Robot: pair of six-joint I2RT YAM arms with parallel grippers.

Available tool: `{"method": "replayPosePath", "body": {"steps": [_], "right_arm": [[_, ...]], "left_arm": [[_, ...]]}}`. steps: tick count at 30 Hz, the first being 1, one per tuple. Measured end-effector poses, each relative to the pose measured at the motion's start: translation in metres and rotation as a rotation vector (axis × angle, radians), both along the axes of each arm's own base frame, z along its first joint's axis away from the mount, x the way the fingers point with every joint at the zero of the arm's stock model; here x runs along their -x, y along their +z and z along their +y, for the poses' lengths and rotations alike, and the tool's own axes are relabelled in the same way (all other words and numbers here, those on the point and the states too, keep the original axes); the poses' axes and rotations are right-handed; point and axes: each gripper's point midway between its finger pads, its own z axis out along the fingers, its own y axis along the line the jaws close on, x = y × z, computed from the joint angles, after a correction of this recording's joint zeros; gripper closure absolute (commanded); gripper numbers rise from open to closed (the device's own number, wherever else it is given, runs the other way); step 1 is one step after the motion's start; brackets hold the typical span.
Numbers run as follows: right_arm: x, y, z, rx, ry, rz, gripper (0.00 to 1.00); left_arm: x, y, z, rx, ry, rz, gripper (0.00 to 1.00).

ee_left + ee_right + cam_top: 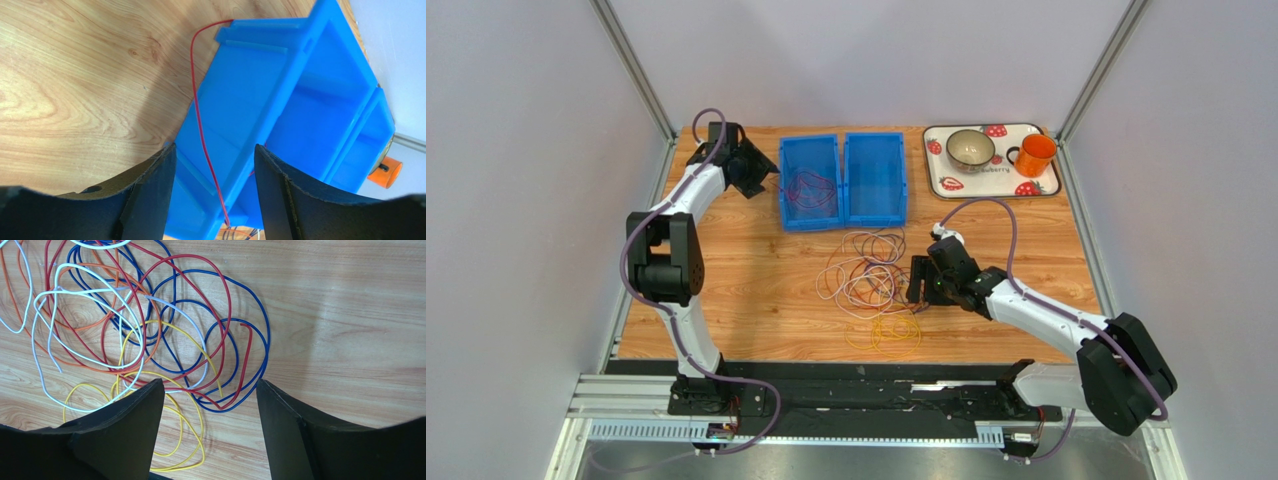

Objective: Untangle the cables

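Observation:
A loose tangle of cables (866, 280) lies mid-table; in the right wrist view it shows red (227, 305), blue (265, 340), white (37, 340), orange (75, 327) and yellow (200, 430) loops overlapping. A yellow loop (891, 332) lies at its near side. One red cable (811, 190) lies in the left blue bin (784, 205) and runs over its outer wall (198, 115). My left gripper (771, 172) (215, 146) is open beside that bin, the red cable passing between its jaws untouched. My right gripper (913, 283) (210, 382) is open and empty at the tangle's right edge.
A second blue bin (875, 215) stands against the first. A strawberry-print tray (946, 185) at the back right holds a bowl (971, 148) and an orange mug (1034, 155). Grey walls enclose the table on three sides.

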Motion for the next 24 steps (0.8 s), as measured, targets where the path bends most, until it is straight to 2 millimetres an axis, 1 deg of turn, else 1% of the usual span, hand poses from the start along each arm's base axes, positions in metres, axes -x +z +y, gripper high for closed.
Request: {"method": "replayPosePath", "body": {"steps": [3,5,7,12,15,16,18,20,21,22,24], "right_arm": [[0.000,-0.002,0.000,0.004,0.000,0.005,0.28],[0.000,-0.002,0.000,0.005,0.000,0.007,0.28],[0.000,-0.003,0.000,0.006,0.000,0.008,0.28],[0.002,-0.009,-0.001,0.020,0.000,0.028,0.28],[0.002,-0.011,-0.002,0.025,0.000,0.034,0.28],[0.002,-0.011,-0.002,0.025,0.000,0.034,0.29],[0.002,-0.011,-0.001,0.025,0.000,0.035,0.29],[0.001,-0.012,-0.001,0.026,0.001,0.037,0.29],[0.001,-0.012,0.000,0.027,0.000,0.038,0.28],[0.001,-0.012,0.000,0.027,0.000,0.039,0.29],[0.001,-0.012,0.000,0.027,0.000,0.038,0.29]], "left_arm": [[-0.001,-0.007,0.002,0.032,0.024,-0.005,0.34],[-0.003,-0.007,0.005,0.041,0.039,-0.012,0.35],[-0.002,-0.010,0.007,0.046,0.047,-0.006,0.38],[-0.004,-0.010,0.008,0.058,0.056,-0.009,0.40],[-0.006,-0.010,0.006,0.068,0.052,-0.019,0.45],[-0.006,-0.011,0.005,0.072,0.049,-0.021,0.48],[-0.008,-0.013,0.004,0.079,0.044,-0.019,0.50],[-0.008,-0.019,0.002,0.085,0.040,-0.007,0.54],[-0.008,-0.022,0.002,0.087,0.038,-0.002,0.58],[-0.007,-0.025,0.001,0.090,0.036,0.005,0.66],[-0.007,-0.030,0.000,0.097,0.036,0.017,0.77]]}}
